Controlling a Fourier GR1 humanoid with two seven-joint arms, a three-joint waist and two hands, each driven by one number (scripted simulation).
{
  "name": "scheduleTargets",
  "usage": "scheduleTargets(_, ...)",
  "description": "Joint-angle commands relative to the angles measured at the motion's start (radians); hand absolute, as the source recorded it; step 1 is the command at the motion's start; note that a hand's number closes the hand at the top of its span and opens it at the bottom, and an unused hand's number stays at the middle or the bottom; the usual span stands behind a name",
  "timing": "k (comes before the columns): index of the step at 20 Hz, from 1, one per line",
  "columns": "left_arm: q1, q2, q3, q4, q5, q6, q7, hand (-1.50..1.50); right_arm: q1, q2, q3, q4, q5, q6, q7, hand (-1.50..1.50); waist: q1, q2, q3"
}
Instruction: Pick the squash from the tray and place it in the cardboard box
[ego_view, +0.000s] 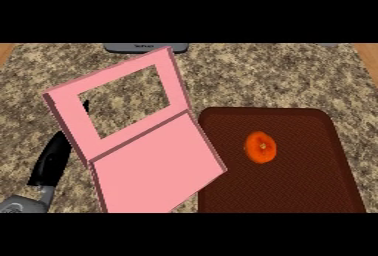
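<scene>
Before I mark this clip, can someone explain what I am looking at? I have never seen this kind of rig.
The one picture is taken from the robot's head, looking steeply down at a speckled stone counter. The robot is a humanoid with two arms. Only its left hand, black on a grey forearm, shows at the lower left, beside a pink box; whether its fingers are curled I cannot tell. The right hand is out of view. The box, standing for the cardboard box, has an open frame at its far end. To its right lies a dark brown tray with an orange squash on it. Nothing is held yet.
</scene>
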Motion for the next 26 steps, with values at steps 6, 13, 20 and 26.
scheduleTargets(6,-0.069,-0.034,-0.029,0.042,-0.033,-0.012,0.006,0.0,-0.016,0.002,-0.008,-0.012,0.077,0.008,0.128,-1.5,0.025,0.003,0.002)
scheduleTargets(13,-0.096,-0.05,-0.019,0.061,-0.019,-0.024,0.024,0.0,-0.046,0.002,-0.111,-0.036,0.182,0.01,0.192,-1.5,0.031,0.0,0.001)
scheduleTargets(20,-0.098,-0.061,-0.029,0.08,-0.037,-0.024,0.004,0.0,-0.089,0.002,-0.151,-0.04,0.251,0.135,0.319,-1.5,0.049,0.006,0.001)
scheduleTargets(26,-0.097,-0.072,-0.024,0.107,-0.031,-0.035,-0.008,0.0,-0.176,0.002,-0.213,-0.04,0.347,0.225,0.471,-1.5,0.048,-0.001,0.0)
